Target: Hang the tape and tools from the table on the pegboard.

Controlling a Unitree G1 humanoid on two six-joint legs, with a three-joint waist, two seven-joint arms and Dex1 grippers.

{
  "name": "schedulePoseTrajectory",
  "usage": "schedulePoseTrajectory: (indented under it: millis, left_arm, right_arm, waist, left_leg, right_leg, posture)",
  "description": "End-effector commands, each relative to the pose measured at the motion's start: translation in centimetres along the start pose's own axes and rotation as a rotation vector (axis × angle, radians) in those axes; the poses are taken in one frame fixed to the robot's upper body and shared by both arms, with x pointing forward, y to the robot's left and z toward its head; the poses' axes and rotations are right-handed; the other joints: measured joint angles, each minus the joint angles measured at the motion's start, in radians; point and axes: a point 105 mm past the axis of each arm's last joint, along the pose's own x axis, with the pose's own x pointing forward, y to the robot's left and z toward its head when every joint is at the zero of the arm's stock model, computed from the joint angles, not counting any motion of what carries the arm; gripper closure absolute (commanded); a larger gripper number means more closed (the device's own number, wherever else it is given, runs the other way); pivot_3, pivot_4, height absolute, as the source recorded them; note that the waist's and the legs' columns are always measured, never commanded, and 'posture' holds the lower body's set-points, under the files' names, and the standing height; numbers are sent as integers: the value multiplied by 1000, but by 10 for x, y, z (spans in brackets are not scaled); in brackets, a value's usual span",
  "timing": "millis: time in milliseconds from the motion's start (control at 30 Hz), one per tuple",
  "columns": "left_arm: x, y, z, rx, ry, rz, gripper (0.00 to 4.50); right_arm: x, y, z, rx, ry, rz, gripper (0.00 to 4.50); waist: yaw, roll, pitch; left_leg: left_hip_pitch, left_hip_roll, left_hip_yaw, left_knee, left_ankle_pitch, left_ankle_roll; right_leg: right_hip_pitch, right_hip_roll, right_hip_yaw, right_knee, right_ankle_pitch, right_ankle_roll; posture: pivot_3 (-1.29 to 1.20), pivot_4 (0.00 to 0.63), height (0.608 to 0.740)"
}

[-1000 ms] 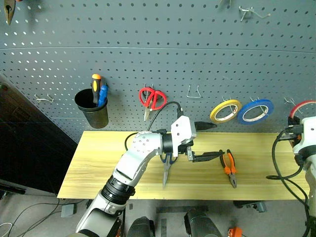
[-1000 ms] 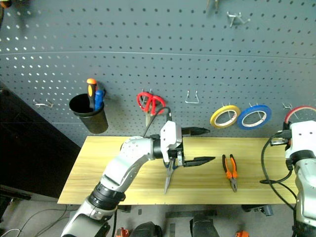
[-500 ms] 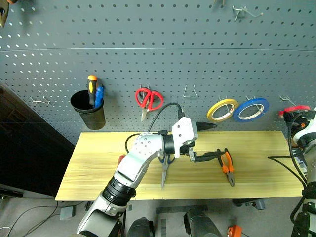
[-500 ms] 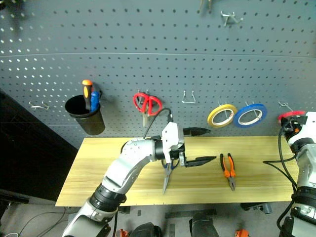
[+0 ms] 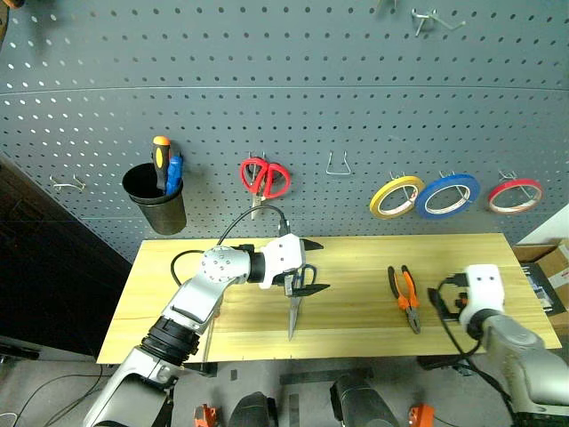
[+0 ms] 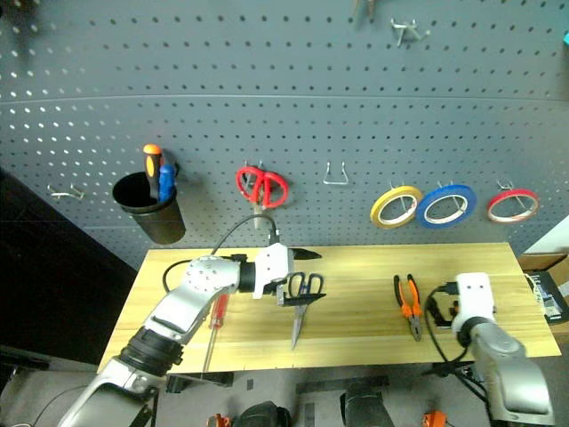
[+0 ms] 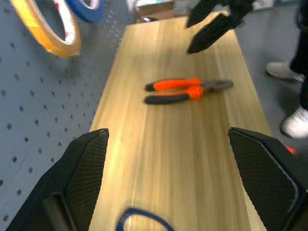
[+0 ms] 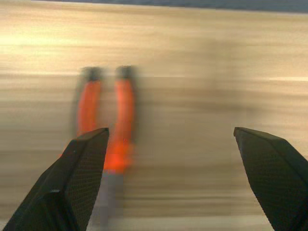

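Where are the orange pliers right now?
In the left eye view, the pliers lie flat on the table, toward its right end, below the yellow tape roll and left of the right gripper.

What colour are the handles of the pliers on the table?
Orange and black; the pliers show best in the left wrist view.

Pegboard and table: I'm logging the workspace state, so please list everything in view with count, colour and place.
pegboard: one, dark grey, behind the table
red tape: one, hung far right
blue tape: one, beside it
yellow tape: one, left of blue
red scissors: one, hung
black cup: one, holding orange and blue screwdrivers
table: one, light wood
pliers: one, orange-black, on table
dark scissors: one, on table
red screwdriver: one, on table
left gripper: open, over the dark scissors
right gripper: open, near the pliers
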Motion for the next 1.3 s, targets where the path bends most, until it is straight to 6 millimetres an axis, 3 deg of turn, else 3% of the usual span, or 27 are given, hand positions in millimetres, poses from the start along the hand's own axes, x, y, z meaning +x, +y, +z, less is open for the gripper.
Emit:
schedulePoseTrajectory:
  millis: [33, 133, 233, 367, 500, 733, 833, 933, 1067, 1167, 1267, 1300]
  left_arm:
    - [-5, -1, 0, 63, 3, -21, 277]
    - [-5, -4, -1, 72, 4, -35, 277]
    - [-4, -8, -1, 77, -1, -42, 277]
    - [-2, -12, -1, 80, -4, -48, 277]
    - [-1, -14, -1, 80, -7, -48, 277]
    - [-3, -15, -4, 66, -1, -45, 277]
    - [-4, -15, -5, 67, 4, -46, 277]
    - [-4, -15, -7, 68, 7, -46, 277]
    - [-6, -13, -7, 47, 4, -32, 277]
    - [-9, -11, -9, -2, -7, 0, 277]
    - [-18, -2, -7, -88, -44, 93, 277]
    - [-24, -1, -10, -110, -39, 121, 277]
  right_arm:
    - [8, 11, -2, -6, 50, -4, 25]
    - [23, 19, -12, -44, 113, -1, 25]
    - [36, 14, -18, -93, 152, -35, 25]
    - [51, 2, -19, -125, 169, -105, 25]
    - [58, 4, -25, -118, 195, -100, 25]
    - [71, 14, -45, 92, 326, 2, 25]
    - [74, 12, -50, 131, 367, 7, 599]
    - [75, 12, -54, 133, 397, 12, 1471]
    - [72, 27, -55, 81, 403, 66, 1483]
    - [72, 33, -44, 12, 329, 57, 1483]
    - [63, 45, -5, -62, 141, 55, 1483]
    - [52, 59, 15, -116, 41, 80, 1483]
  waist:
    - [4, 0, 0]
    - [10, 0, 0]
    - [9, 0, 0]
    - [7, 0, 0]
    - [7, -1, -1]
    - [5, -8, -6]
    - [4, -13, -10]
    - [4, -16, -12]
    - [5, -19, -15]
    - [4, -20, -17]
    - [4, -19, -17]
    - [5, -17, -16]
  left_leg:
    - [-4, 0, 0, 1, 0, 0]
    - [-13, -1, -1, 7, 0, 0]
    - [-22, -1, -1, 13, 0, 0]
    - [-22, -1, -1, 15, 0, 0]
    - [-21, -1, -1, 15, 0, 0]
    - [-19, -1, -1, 15, 0, 0]
    - [-17, 0, -1, 15, 0, 0]
    - [-11, 1, -2, 14, -2, 4]
    - [-9, 1, -4, 14, -3, 5]
    - [-9, 1, -6, 14, -3, 4]
    - [-10, 1, -9, 14, -3, 4]
    - [-11, 1, -10, 14, -3, 4]
  right_leg:
    - [-5, 0, 0, 3, 0, 0]
    - [-15, -2, -3, 8, 0, -1]
    - [-22, -4, -6, 12, 0, -1]
    - [-22, -5, -7, 14, 0, -1]
    - [-21, -4, -8, 14, 0, -1]
    - [-19, -4, -8, 14, 0, -1]
    - [-18, -4, -9, 15, 1, -2]
    - [-11, -4, -11, 13, 1, -2]
    - [-8, -4, -13, 13, 1, -2]
    - [-8, -5, -18, 13, 1, -2]
    - [-9, -11, -26, 14, 1, -3]
    - [-10, -11, -27, 14, 1, -3]
  posture:
    - [-93, 193, 740]
    - [-87, 191, 740]
    - [-80, 189, 740]
    - [-66, 187, 740]
    - [-61, 185, 740]
    - [-59, 184, 740]
    - [-62, 184, 740]
    - [-61, 180, 740]
    - [-59, 178, 740]
    - [-54, 170, 740]
    - [-47, 171, 740]
    - [-47, 171, 740]
